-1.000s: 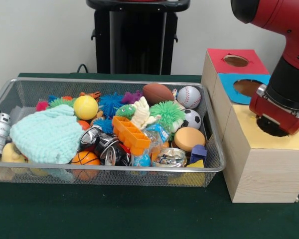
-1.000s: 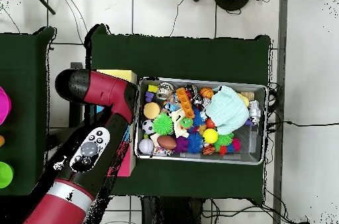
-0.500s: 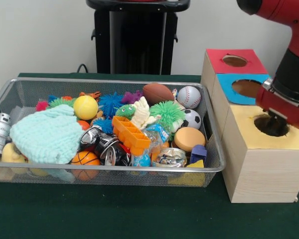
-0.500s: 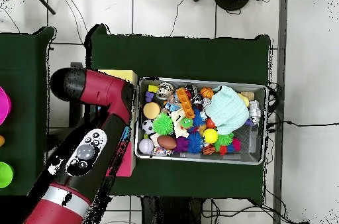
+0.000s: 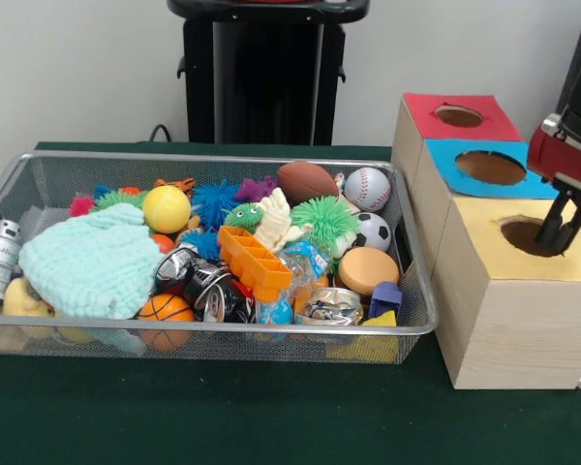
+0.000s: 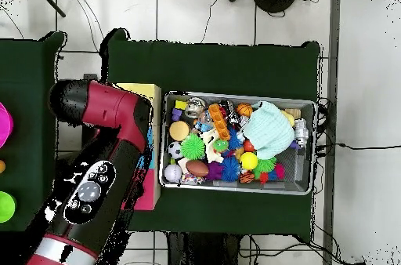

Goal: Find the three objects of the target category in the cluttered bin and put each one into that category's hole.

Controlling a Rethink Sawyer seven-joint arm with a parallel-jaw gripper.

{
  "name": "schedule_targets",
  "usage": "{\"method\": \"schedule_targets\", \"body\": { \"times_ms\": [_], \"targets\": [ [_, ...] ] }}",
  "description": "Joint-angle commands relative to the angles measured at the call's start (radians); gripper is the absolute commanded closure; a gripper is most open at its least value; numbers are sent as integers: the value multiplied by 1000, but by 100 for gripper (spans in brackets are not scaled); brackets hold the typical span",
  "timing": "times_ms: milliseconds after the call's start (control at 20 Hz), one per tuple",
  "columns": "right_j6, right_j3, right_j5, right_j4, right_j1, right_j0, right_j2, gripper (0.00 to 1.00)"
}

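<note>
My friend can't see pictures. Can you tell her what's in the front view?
A wire bin full of toys, balls and a knitted hat sits beside a wooden box with red, blue and yellow holed tops. The robot's gripper hangs over the yellow hole.

The front camera sits low and close at one long side of the surface (image 5: 271, 426), looking down into the wire bin (image 5: 213, 329) and facing the wall behind it, so the bin fills most of the frame with the wooden box (image 5: 508, 320) beside it. The overhead camera hangs high and looks straight down, taking in the whole surface (image 6: 211, 66) and the floor around it. Both views share the bin (image 6: 239, 187) and the box (image 6: 141, 89), turned half round between them.
</note>
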Motion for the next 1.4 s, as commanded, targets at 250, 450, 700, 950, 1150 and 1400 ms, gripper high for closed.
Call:
{"method": "schedule_targets", "body": {
  "times_ms": [250, 450, 700, 950, 1150, 1400],
  "targets": [
    [243, 37, 129, -25, -130, 13, 84, 100],
    [245, -2, 207, -76, -112, 14, 27, 100],
    [192, 50, 171, -97, -122, 9, 6, 100],
    [150, 117, 81, -104, -125, 12, 11, 100],
    [104, 176, -31, -118, -129, -2, 30, 100],
    [56, 250, -142, -138, -158, -28, 76, 100]
  ]
}}
